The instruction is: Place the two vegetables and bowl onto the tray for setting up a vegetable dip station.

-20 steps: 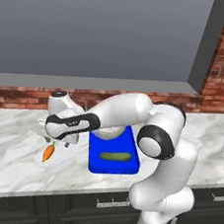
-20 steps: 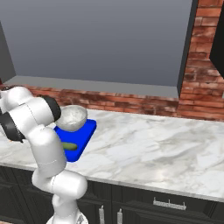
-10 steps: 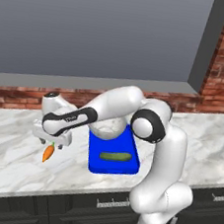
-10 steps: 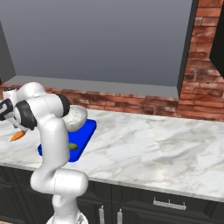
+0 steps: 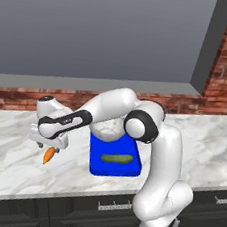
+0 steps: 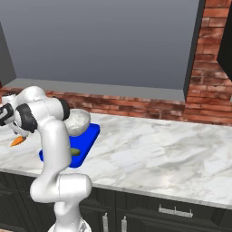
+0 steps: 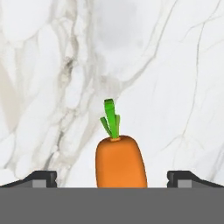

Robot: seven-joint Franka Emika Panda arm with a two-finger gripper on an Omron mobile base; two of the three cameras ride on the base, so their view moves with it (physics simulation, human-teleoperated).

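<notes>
Left base view: gripper (image 5: 50,145) hovered over carrot (image 5: 48,155) on marble counter (image 5: 10,148), left of blue tray (image 5: 114,168) holding cucumber (image 5: 117,159) and bowl (image 5: 108,130).
Right base view: carrot (image 6: 17,141) lay left of tray (image 6: 88,138).
Hand view: fingers (image 7: 41,178) spread wide, carrot (image 7: 120,162) between them, ungripped.

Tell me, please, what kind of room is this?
Most likely a kitchen: a white marble counter over dark cabinets with drawer handles, a brick backsplash, and a carrot, cucumber and bowl.
</notes>
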